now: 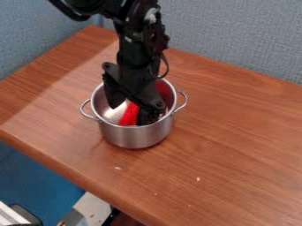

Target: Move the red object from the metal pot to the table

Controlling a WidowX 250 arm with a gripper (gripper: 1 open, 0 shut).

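A shiny metal pot (132,132) with two small loop handles stands on the reddish-brown wooden table (224,168). Inside it leans the red object (148,111), a bright red bar, mostly covered by the arm. My black gripper (132,103) points down into the pot from above, jaws open, fingers reaching inside on either side of the red bar. The left fingertip is visible inside the pot, and I cannot see contact with the bar.
The table's rounded front edge (71,172) runs diagonally at the lower left, with floor beyond it. A blue-grey wall (236,35) stands behind the table. A small speck (119,167) lies on the wood in front of the pot.
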